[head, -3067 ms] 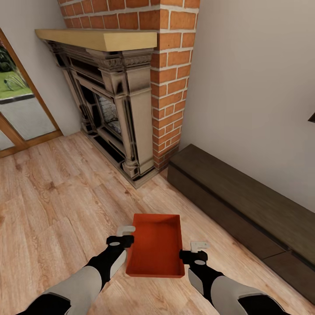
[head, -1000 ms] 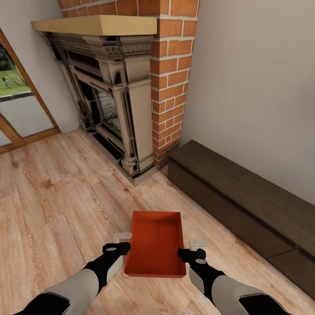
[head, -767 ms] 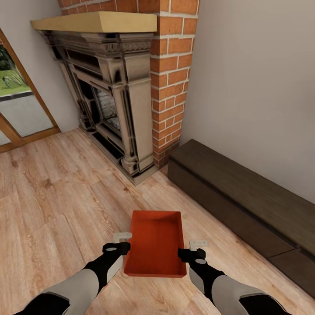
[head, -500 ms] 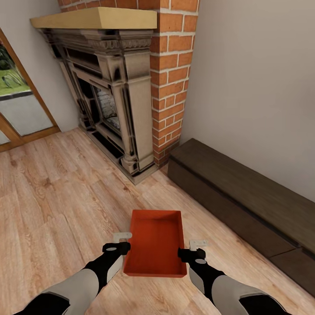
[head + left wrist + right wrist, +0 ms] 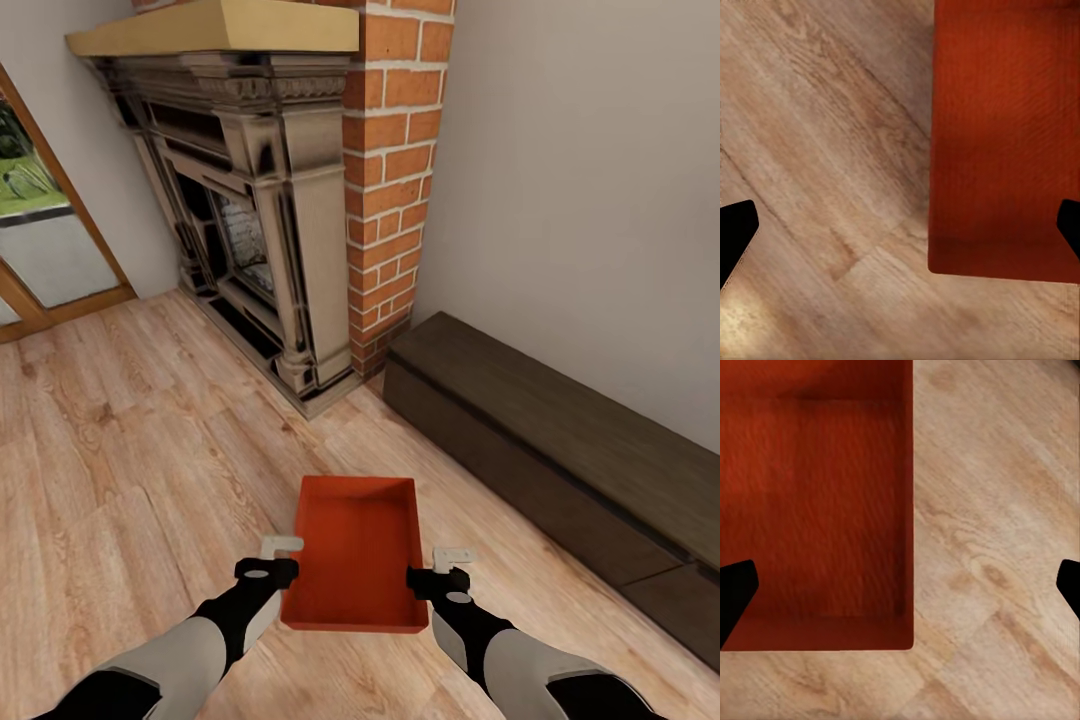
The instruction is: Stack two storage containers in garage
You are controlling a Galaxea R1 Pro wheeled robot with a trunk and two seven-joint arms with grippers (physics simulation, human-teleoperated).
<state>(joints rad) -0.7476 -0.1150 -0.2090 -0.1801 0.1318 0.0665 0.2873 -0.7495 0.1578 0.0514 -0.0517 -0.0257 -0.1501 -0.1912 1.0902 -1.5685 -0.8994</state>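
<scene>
Wood-plank flooring (image 5: 120, 470) lies under a smooth rectangular orange-red bin (image 5: 352, 552), flanked by wide-spread left tool (image 5: 282, 546) and right tool (image 5: 453, 556).

Red-brick chimney column (image 5: 395, 150) with pale wooden mantel shelf (image 5: 215, 28), ornate dark metal fireplace surround (image 5: 255, 225) below it, long low dark-brown wooden bench (image 5: 560, 455) along the plain beige wall (image 5: 590, 170), wood-framed glass door (image 5: 45, 235) at far left

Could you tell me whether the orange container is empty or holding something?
Empty: the storage container shows only its bare orange floor inside.
</scene>
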